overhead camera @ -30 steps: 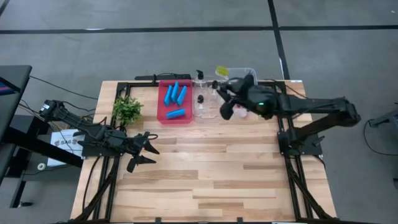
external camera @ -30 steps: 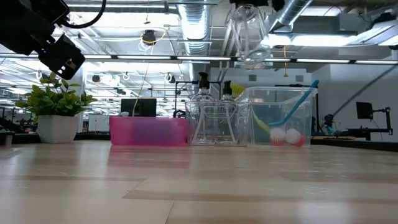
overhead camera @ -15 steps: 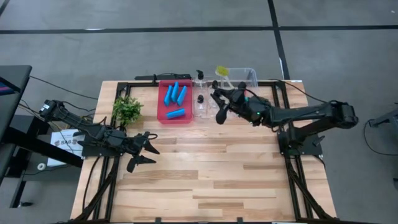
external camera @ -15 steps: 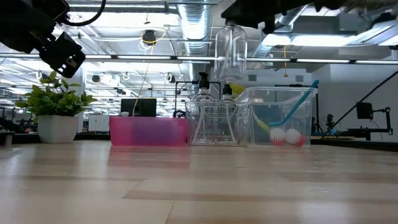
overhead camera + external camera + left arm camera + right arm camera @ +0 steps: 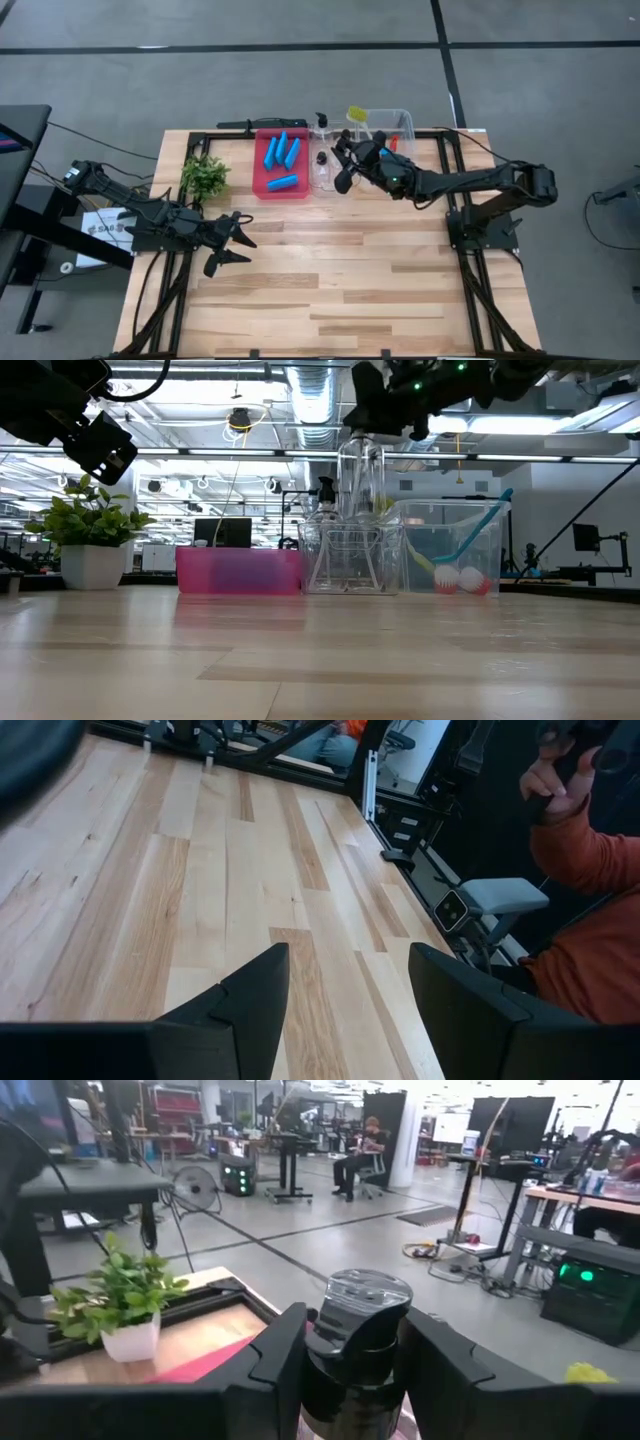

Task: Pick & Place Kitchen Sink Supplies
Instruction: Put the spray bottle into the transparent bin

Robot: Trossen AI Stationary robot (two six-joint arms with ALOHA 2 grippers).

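Note:
My right gripper [image 5: 343, 170] reaches from the table's right to the middle clear bin [image 5: 328, 172] at the far edge, shut on a clear bottle [image 5: 360, 490] with a black pump top. In the low view the bottle hangs upright below the gripper [image 5: 385, 405], its lower part overlapping the bin [image 5: 345, 560], where three more pump bottles [image 5: 327, 510] stand. Blue sponges [image 5: 283, 152] lie in the red tray [image 5: 262, 188]. Brushes [image 5: 455, 555] lean in the right clear bin [image 5: 400, 118]. My left gripper [image 5: 240, 250] hovers open above the table's left part. My right gripper pinches the bottle's black pump top [image 5: 362, 1342] between its two fingers [image 5: 275, 1370], one on each side. The fingers come in about level from the table's right. The bottle hangs upright below the hold; whether its base touches the bin's floor I cannot tell.
A small potted green plant [image 5: 204, 177] stands left of the red tray. The wooden table's near half [image 5: 330, 290] shows bare boards. In the left wrist view a person in an orange sleeve [image 5: 590, 880] sits beyond the table's edge.
My right gripper has moved toward the table's left and down, carrying the bottle from above the right bin to over the middle bin. The bottle has dropped from high above the bins to their level and now hangs upright.

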